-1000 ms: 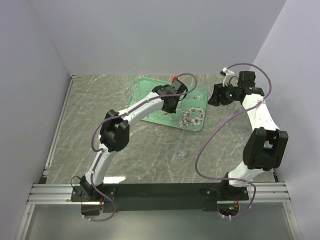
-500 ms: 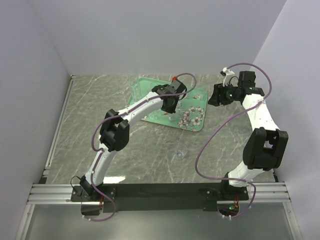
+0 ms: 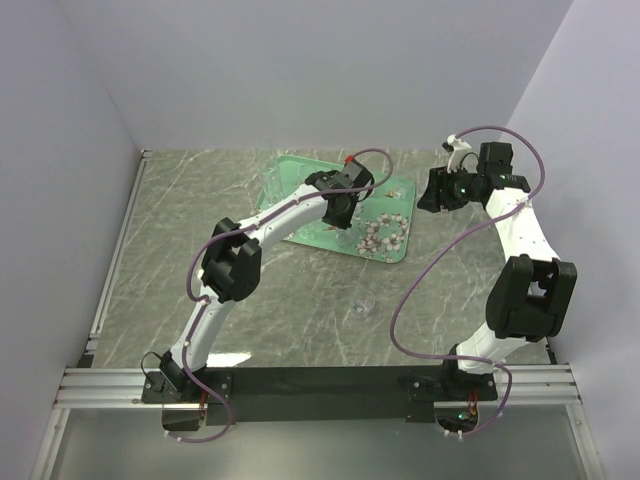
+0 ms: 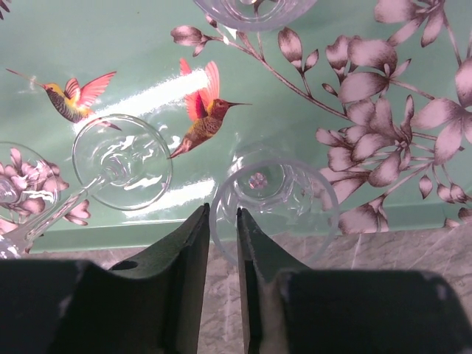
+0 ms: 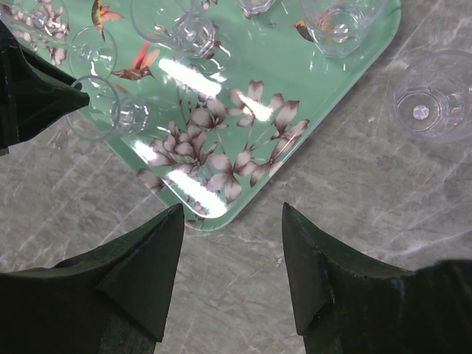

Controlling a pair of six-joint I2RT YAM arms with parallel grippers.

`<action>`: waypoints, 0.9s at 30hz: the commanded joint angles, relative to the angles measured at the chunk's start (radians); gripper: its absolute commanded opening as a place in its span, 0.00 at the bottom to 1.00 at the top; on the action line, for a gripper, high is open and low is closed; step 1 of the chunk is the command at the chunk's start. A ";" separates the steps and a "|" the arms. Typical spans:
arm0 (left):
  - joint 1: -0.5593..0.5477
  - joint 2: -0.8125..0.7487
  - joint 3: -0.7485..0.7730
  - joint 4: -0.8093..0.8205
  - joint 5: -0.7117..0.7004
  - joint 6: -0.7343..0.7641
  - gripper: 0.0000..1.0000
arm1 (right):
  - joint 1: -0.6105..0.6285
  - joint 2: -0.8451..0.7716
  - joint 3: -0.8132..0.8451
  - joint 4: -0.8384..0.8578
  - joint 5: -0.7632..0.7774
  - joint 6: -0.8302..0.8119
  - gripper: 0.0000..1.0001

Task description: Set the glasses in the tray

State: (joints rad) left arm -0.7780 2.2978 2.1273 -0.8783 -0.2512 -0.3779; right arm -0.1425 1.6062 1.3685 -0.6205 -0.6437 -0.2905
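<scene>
The mint-green tray point(image 3: 290, 182) printed with blossoms and birds lies at the table's back middle. Several clear glasses stand or lie in it. My left gripper point(image 4: 223, 211) hangs over the tray's point(image 4: 133, 37) near edge, its jaws a narrow gap apart. The rim of an upright glass point(image 4: 274, 198) runs through that gap without being pinched. A stemmed glass point(image 4: 122, 162) stands beside it. My right gripper point(image 5: 232, 210) is open and empty above the table by the tray's point(image 5: 332, 81) corner. One glass point(image 5: 434, 103) stands on the table outside the tray, another point(image 3: 362, 303) nearer the arms.
Grey marbled table with white walls on three sides. My left arm point(image 3: 270, 220) reaches across the tray's left part. Its finger point(image 5: 37, 96) shows at the left of the right wrist view. Purple cables loop off both arms.
The left jaws have parted slightly from the glass rim they were shut on. Both arms have barely moved, and the right gripper is unchanged.
</scene>
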 commanded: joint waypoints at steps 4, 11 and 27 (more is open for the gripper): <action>0.003 -0.034 0.071 0.015 -0.002 0.011 0.32 | -0.014 -0.023 0.035 0.025 0.004 -0.025 0.63; 0.003 -0.080 0.082 0.006 -0.010 0.008 0.36 | -0.020 -0.009 0.056 0.021 0.007 -0.022 0.63; -0.007 -0.254 -0.029 0.153 0.124 0.022 0.61 | -0.062 0.153 0.182 0.053 0.235 0.141 0.61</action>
State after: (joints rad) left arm -0.7784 2.1151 2.1174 -0.7868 -0.1864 -0.3733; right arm -0.1917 1.7321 1.4879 -0.6125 -0.4908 -0.2146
